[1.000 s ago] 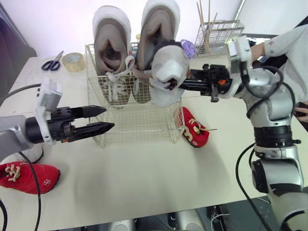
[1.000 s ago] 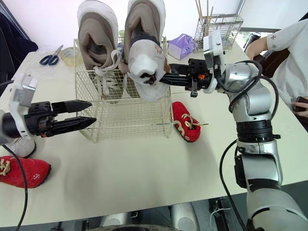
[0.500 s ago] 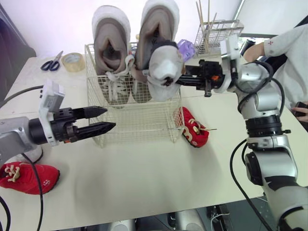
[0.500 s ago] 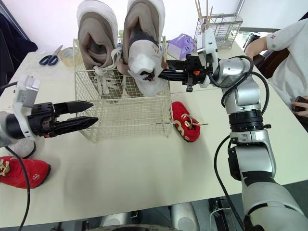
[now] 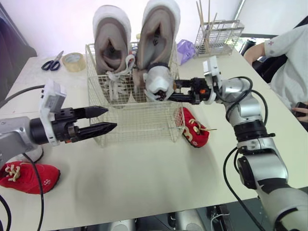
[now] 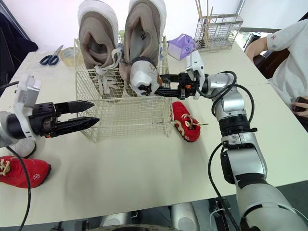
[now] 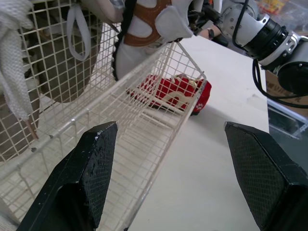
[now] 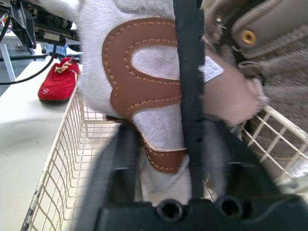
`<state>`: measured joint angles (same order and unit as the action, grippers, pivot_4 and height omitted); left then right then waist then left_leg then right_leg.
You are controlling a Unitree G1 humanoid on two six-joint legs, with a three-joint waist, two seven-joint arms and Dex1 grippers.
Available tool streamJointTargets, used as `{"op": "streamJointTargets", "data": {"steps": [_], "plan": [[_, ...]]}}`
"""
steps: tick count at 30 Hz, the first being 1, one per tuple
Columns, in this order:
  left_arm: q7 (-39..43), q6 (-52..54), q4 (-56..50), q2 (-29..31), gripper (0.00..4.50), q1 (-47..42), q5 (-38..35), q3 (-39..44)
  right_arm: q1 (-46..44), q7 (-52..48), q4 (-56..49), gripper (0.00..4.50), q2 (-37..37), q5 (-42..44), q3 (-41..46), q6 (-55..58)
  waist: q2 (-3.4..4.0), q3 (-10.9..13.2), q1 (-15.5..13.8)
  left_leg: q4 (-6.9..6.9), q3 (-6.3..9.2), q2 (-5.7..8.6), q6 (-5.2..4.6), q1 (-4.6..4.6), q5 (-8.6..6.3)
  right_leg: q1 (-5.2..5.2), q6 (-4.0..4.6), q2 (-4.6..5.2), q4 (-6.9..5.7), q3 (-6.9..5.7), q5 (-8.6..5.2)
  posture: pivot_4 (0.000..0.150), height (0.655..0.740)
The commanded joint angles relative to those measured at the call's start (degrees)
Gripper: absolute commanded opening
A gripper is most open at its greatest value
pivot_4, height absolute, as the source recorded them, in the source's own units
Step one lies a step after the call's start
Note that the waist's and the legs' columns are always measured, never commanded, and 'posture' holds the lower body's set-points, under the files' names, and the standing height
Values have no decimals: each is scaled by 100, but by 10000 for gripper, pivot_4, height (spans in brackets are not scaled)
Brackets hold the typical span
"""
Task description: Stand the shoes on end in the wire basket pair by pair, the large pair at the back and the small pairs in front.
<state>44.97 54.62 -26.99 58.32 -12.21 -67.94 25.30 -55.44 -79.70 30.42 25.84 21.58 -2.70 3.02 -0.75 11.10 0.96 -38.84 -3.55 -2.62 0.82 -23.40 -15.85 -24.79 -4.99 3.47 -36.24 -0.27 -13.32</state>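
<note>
Red shoe [image 6: 24, 171] cut by edge, second white shoe [image 6: 21, 145] mostly behind arm [image 6: 7, 126]

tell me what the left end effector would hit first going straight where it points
Probably the front wall of the wire basket, lying right ahead of the open left end effector; depth is unclear.

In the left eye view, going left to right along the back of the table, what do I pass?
Scissors, tape roll, wire basket, purple bag, wire rack holding sticks.

Right tool [image 8: 168, 142] clamped on white brown-patched shoe [image 8: 144, 72] by wire basket [image 8: 57, 163]; red shoe [image 8: 60, 79] on table [image 8: 19, 144] beyond.
</note>
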Motion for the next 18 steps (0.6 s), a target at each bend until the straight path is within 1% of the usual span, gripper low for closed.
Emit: {"op": "streamJointTargets", "data": {"steps": [1,2,9,14,18], "plan": [[23,-99,-42,-6,36869,-76,37,34,-109,79,-234,41310,123,79,213,74,0,0,0,0,0,0,0,2,0,2,1,0,0,0,0,1500,7400],[20,-97,-46,-9,36869,-66,34,38,-80,85,-381,44862,176,112,241,136,0,0,-2,0,0,0,1,2,1,2,2,0,0,0,1,1500,7400],[57,-124,3,-52,36869,-68,109,-22,173,278,-1432,44862,488,397,404,867,0,0,-14,1,1,0,2,0,1,0,1,1,0,0,1,1500,7400],[117,-167,94,-123,36869,-233,215,-206,457,463,-2134,44862,676,471,445,1217,1,0,-18,1,1,0,1,0,1,0,2,0,0,0,1,1500,7400],[176,-153,130,-124,36869,-254,273,-203,450,607,-2701,44862,930,793,598,1838,0,0,-21,1,-1,1,1,-1,1,-1,2,3,1,0,1,1500,7400]]}}
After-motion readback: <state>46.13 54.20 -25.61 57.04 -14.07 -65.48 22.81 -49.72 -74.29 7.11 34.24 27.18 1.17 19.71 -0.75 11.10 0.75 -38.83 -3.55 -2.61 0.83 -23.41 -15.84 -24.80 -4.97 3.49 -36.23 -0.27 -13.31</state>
